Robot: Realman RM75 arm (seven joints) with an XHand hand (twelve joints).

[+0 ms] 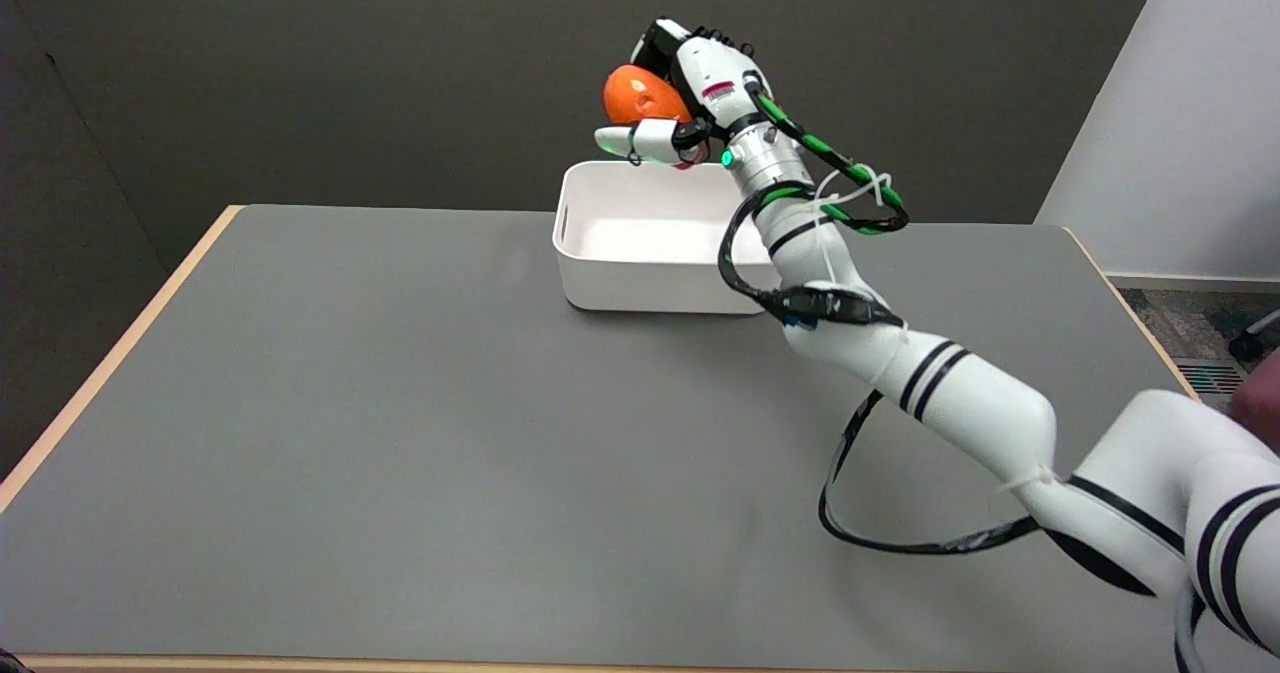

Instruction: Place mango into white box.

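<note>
Single head camera looks down across the table from its near side.

A grey table with a light wooden edge fills most of the view. Behind the table stands a dark wall. To the table's right rises a pale wall, with a floor vent low beside the table's right edge.

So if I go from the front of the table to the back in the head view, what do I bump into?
Near edge of the grey table → black cable looping under the arm → white box → the right hand, holding the orange mango up in the air above the box's far side.
</note>
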